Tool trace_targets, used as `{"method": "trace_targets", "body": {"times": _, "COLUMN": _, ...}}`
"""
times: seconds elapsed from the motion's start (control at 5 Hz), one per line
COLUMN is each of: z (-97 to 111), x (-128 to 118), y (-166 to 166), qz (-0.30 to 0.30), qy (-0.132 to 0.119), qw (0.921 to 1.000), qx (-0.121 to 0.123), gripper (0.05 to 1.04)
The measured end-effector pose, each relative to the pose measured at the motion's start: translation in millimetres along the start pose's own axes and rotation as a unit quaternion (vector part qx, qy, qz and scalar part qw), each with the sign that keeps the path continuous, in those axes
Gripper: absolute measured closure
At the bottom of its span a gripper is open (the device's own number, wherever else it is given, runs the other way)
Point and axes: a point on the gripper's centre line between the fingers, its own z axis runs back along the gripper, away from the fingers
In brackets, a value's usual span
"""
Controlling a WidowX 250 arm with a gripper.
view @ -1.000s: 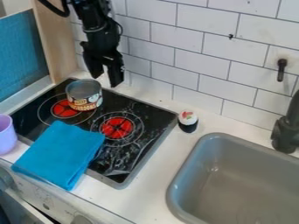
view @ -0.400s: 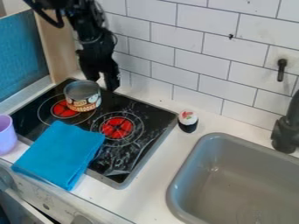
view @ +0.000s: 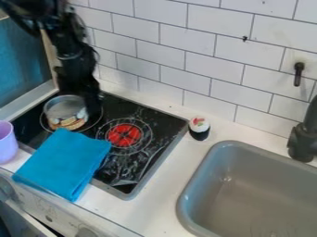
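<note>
Okay, near to far: folded blue cloth [view: 63, 162] lies over the stovetop's [view: 145, 118] near edge, on the camera side of the gripper [view: 90, 102]. Purple cup [view: 7, 141] is nearer the camera and view-left of the gripper; grey sink [view: 186, 203] is nearer and well off to its view-right. Sushi-roll toy [view: 199, 128] sits on the counter [view: 162, 187], view-right of the gripper, apart from it. Can [view: 66, 113] with printed label is on the stovetop's far left part, right beside the gripper, on its view-left and slightly camera side. Gripper is low by the can; can't tell how far open, or whether it grips the can. White tiled wall [view: 204, 51] is behind the gripper.
</note>
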Motion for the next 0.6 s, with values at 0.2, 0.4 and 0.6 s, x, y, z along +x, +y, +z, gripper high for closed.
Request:
{"method": "trace_targets", "body": {"times": 0.2, "z": 11.9, "x": -23.8, "y": 15.3, "qz": 0.02, "qy": 0.023, "qw": 0.9995, "qx": 0.003, "gripper": 0.083}}
{"method": "trace_targets", "body": {"times": 0.4, "z": 17.6, "x": -34.8, "y": 15.0, "qz": 0.024, "qy": 0.041, "qw": 0.9989, "qx": -0.002, "gripper": 0.083}}
{"method": "trace_targets", "body": {"times": 0.6, "z": 19.5, "x": -40.0, "y": 17.6, "qz": 0.038, "qy": 0.049, "qw": 0.9981, "qx": -0.006, "gripper": 0.083}}
